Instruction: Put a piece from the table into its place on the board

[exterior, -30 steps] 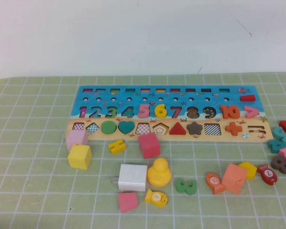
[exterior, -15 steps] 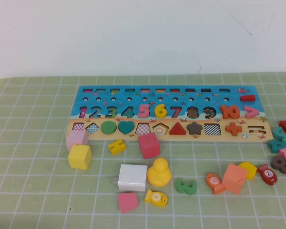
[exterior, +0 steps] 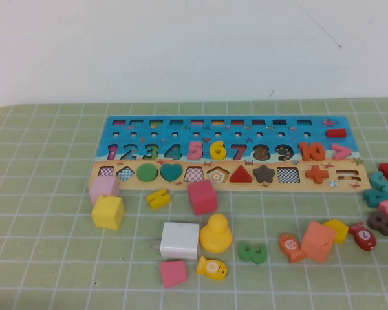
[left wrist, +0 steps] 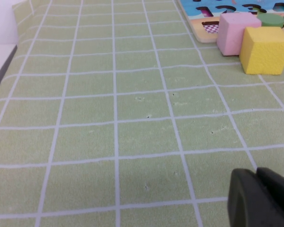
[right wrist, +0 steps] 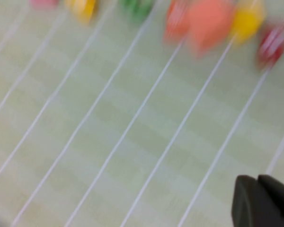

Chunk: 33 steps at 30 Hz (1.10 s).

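The yellow numeral 6 (exterior: 218,150) sits in the digit row of the board (exterior: 136,126), between the pink 5 and the red 7. The board lies flat at the back of the green gridded table (exterior: 52,194). Neither arm shows in the high view. In the left wrist view my left gripper (left wrist: 256,174) is shut and empty, low over bare mat, well short of the board's corner (left wrist: 194,7). In the right wrist view my right gripper (right wrist: 258,179) is shut and empty over bare mat; that view is blurred.
Loose pieces lie in front of the board: a yellow notched piece (exterior: 158,198), a green 3 (exterior: 252,252), pink (exterior: 202,196) and yellow (exterior: 108,212) cubes, a white block (exterior: 180,240), a yellow duck (exterior: 216,234), fish pieces and an orange block (exterior: 318,241). More digits lie at the right edge (exterior: 381,194).
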Each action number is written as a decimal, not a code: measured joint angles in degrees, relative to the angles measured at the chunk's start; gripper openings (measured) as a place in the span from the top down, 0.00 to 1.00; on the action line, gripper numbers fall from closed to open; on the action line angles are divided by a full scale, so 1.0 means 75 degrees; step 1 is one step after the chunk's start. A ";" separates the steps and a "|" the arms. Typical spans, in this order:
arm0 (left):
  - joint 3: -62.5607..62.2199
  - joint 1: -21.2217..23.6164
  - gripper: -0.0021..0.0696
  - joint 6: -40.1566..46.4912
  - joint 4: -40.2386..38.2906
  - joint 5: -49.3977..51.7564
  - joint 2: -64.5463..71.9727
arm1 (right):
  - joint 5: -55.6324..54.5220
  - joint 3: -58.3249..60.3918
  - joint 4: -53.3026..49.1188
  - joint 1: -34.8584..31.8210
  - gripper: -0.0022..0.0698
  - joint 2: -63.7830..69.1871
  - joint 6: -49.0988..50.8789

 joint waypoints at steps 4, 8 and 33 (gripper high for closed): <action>0.0000 0.0000 0.97 0.0000 0.0013 0.0000 0.0000 | -0.2471 0.1424 0.0063 -0.1270 0.97 -0.1583 -0.1312; 0.0000 0.0000 0.97 0.0000 0.0013 0.0000 0.0000 | -0.4382 0.2779 0.0049 -0.2551 0.97 -0.3016 -0.1983; 0.0000 0.0000 0.97 0.0000 0.0018 0.0016 0.0000 | -0.5684 0.6705 0.0483 -0.4855 0.97 -0.5255 -0.2147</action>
